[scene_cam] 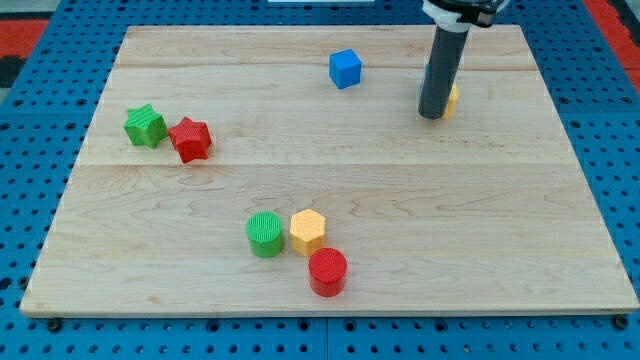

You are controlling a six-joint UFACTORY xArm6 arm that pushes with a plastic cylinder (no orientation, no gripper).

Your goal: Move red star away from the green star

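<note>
The red star (pixel 190 139) lies at the view's left on the wooden board, touching the green star (pixel 146 126) on that star's right side. My tip (pixel 433 114) is far off at the view's upper right, well apart from both stars. It stands right in front of a small yellow block (pixel 452 99), which the rod mostly hides.
A blue cube (pixel 345 68) sits near the view's top centre. A green cylinder (pixel 265 234), a yellow hexagon (pixel 307 231) and a red cylinder (pixel 327 271) cluster at the view's bottom centre. The board (pixel 120 270) ends on a blue pegboard surround.
</note>
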